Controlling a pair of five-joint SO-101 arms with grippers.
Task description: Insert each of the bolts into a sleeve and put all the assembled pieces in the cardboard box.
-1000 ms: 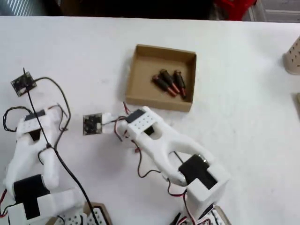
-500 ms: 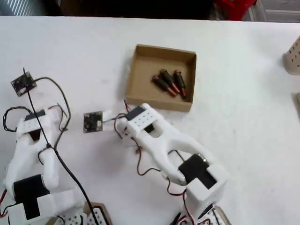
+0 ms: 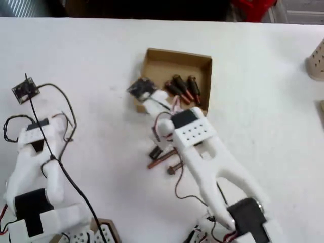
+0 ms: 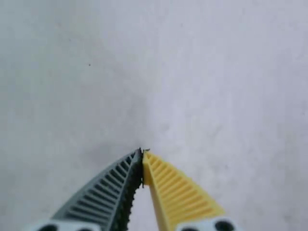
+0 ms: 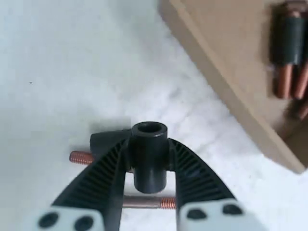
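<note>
My right gripper (image 5: 149,145) is clamped on a black sleeve (image 5: 149,166). I hold it upright, bore open toward the wrist camera, low over the table (image 5: 57,62) and near the box (image 5: 226,98). Under it lies a loose bolt (image 5: 161,202). Off to one side is a second dark piece with a copper end (image 5: 96,147) (I can't tell whether that is a bolt already seated in a sleeve or two parts lying together). Three finished pieces (image 3: 182,88) lie in the box. My left gripper (image 4: 143,159) is closed on nothing, over bare table well apart from the parts.

I judge the step in hand to be mating this sleeve with a bolt. To do it well, I want a firm squeeze around the sleeve's middle so it can't pivot, with the bore clear of my fingers. The left should take the bolt near its head, leaving the threaded end free. It should line that end up with the bore's axis before pushing, since a skewed entry would likely catch the rim and twist the sleeve in my grip.
</note>
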